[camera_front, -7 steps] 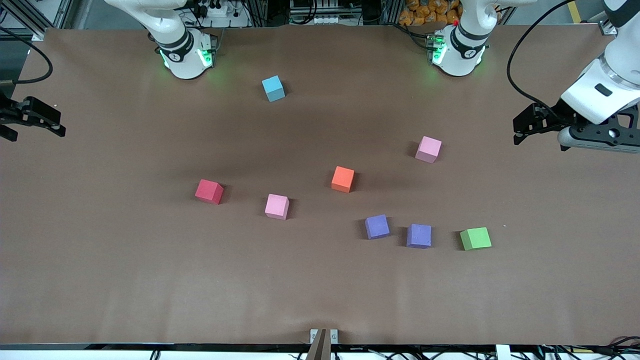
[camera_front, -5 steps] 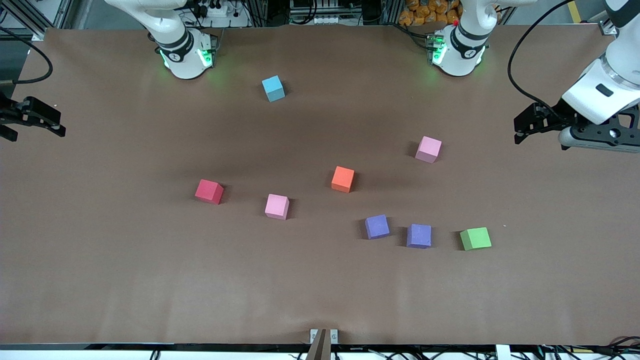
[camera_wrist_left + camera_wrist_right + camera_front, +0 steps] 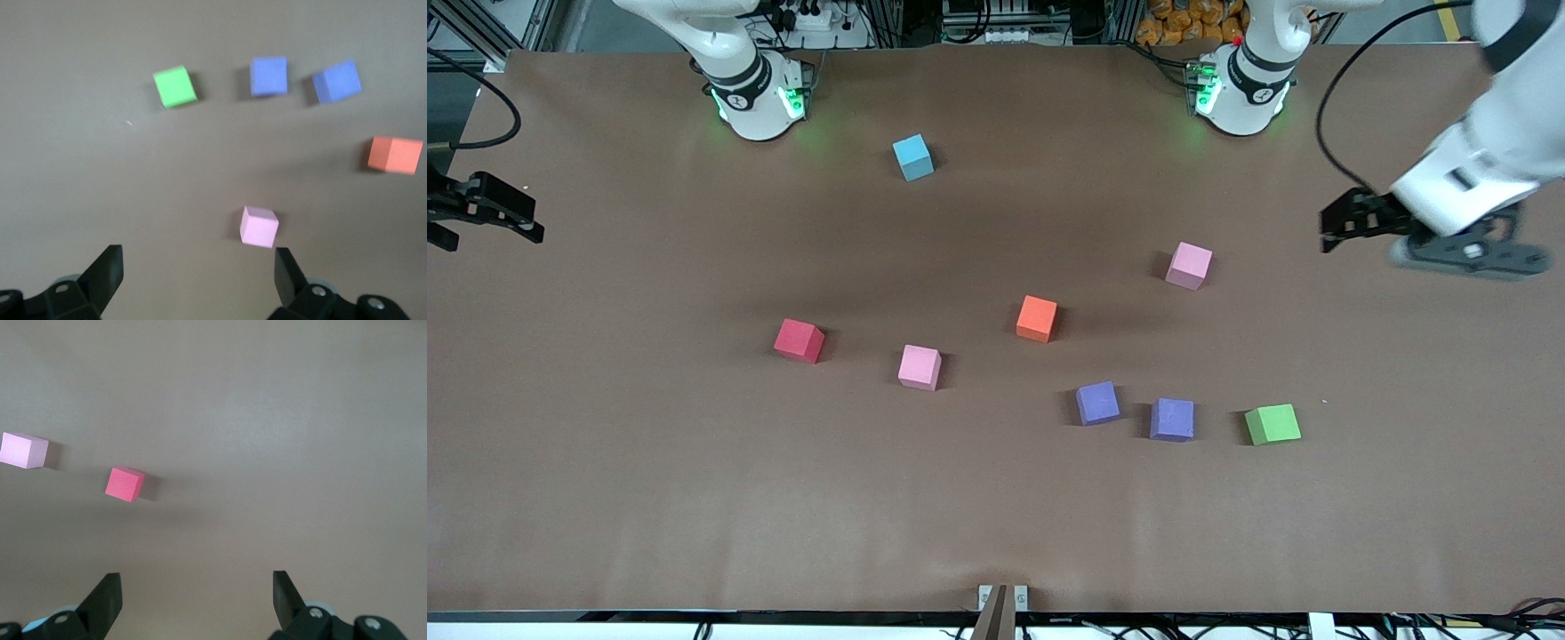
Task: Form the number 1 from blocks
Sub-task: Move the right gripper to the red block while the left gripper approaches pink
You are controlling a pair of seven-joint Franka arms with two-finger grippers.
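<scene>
Several foam cubes lie scattered on the brown table. Among them are a pink block (image 3: 1189, 266), an orange block (image 3: 1037, 318), a red block (image 3: 799, 340) and a second pink block (image 3: 919, 367). Two purple blocks (image 3: 1097, 403) (image 3: 1172, 420) sit nearest the front camera. My left gripper (image 3: 1340, 227) hovers open and empty over the table's left-arm end, with the pink block (image 3: 259, 226) just ahead of its fingers (image 3: 288, 270). My right gripper (image 3: 527, 222) waits open and empty over the right-arm end; its wrist view shows the red block (image 3: 125, 484) and a pink one (image 3: 24, 450).
A green block (image 3: 1272, 424) lies beside the purple pair, toward the left arm's end. A cyan block (image 3: 912, 157) sits between the two arm bases (image 3: 758, 98) (image 3: 1240, 89). A small clamp (image 3: 1002, 600) sits at the table's near edge.
My left arm has swung inward over the table toward the pink block, its gripper still open. The right arm and all blocks have stayed put.
</scene>
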